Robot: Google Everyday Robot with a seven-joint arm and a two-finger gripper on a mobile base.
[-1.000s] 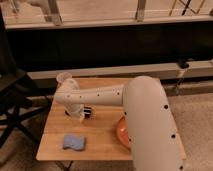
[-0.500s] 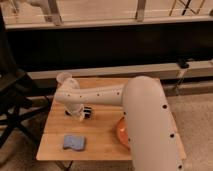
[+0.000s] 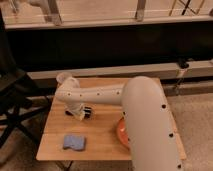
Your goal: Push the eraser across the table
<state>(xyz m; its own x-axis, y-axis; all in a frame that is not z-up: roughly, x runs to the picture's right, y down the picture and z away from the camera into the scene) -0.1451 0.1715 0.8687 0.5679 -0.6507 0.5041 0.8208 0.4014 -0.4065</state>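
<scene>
My gripper (image 3: 80, 114) low over left-centre of small light wooden slatted table (image 3: 105, 140), mostly behind own white arm (image 3: 100, 95). Long black eraser (image 3: 86, 112) under it, only dark ends showing; long axis seems left-right. Soft light-blue pad (image 3: 74, 142) nearer front. Orange object (image 3: 121, 131) half hidden.

Single view looked down from above the arm (image 3: 145, 120) over the table's (image 3: 100, 145) near edge; gripper (image 3: 82, 114) sat mid-table.
</scene>
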